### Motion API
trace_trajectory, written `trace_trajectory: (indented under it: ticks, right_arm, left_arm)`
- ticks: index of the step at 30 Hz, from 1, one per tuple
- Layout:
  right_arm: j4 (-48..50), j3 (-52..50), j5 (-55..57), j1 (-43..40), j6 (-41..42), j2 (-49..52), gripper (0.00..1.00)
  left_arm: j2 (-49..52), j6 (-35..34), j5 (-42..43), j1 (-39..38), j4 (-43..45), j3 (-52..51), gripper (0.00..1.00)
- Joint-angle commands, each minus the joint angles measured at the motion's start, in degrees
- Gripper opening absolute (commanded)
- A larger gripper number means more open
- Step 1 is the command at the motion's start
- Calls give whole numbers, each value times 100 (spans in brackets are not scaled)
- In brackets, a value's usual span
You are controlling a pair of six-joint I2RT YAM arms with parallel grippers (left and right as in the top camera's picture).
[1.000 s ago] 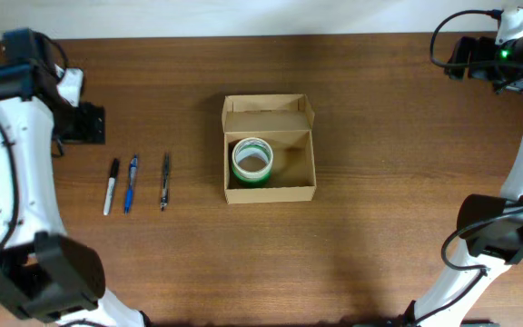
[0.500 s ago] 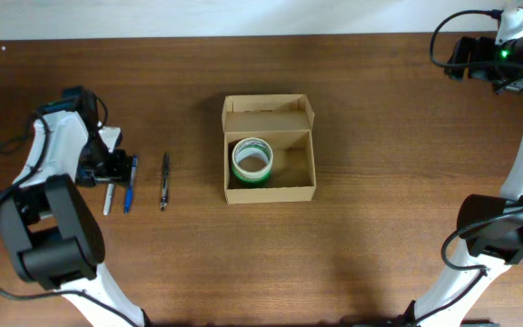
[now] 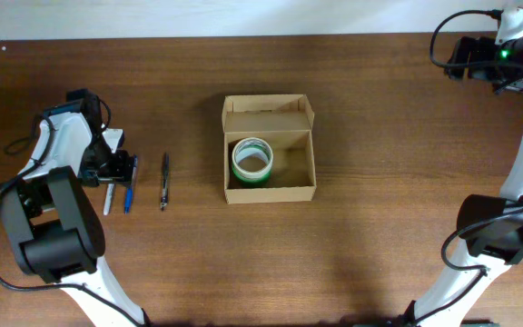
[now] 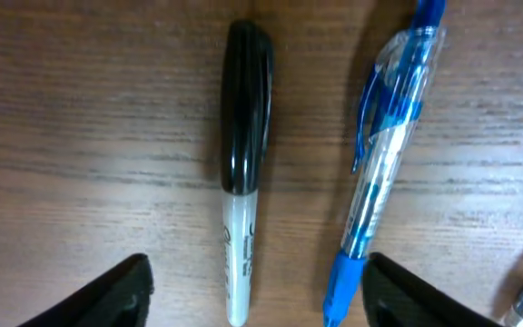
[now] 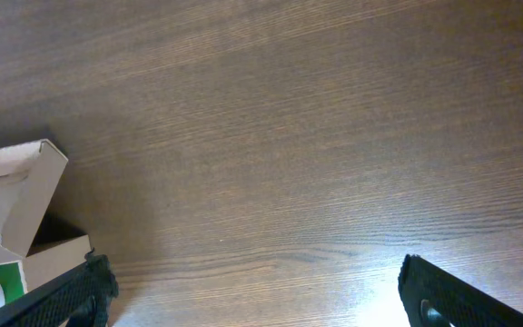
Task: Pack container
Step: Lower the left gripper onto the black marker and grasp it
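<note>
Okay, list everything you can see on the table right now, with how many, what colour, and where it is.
container: one, tan cardboard, middle of the table, flap lid open
tape roll: one, green and white, inside the container, left side
marker: one, black cap on a white body, left of the container
blue pen: one, blue and clear, beside the marker on its container side
dark pen: one, dark, between the blue pen and the container
table: one, brown wood
left gripper: one, black, open, over the marker and blue pen
right gripper: one, black, open, near the far right corner
</note>
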Motion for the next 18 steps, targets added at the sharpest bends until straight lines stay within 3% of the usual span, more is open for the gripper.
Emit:
trace_trajectory:
  ticks: [1,6,18]
  right_arm:
    - [0,33,-33,-31,48,-15,99]
    - [0,33,-33,-31,48,-15,99]
    - [0,31,-33,-31,48,-15,99]
  left_arm:
    - [70,-9,-63,52,90,-37,65]
    - [70,-11,-63,140,210,-37,55]
    - [262,-13,199,238,334,-44,58]
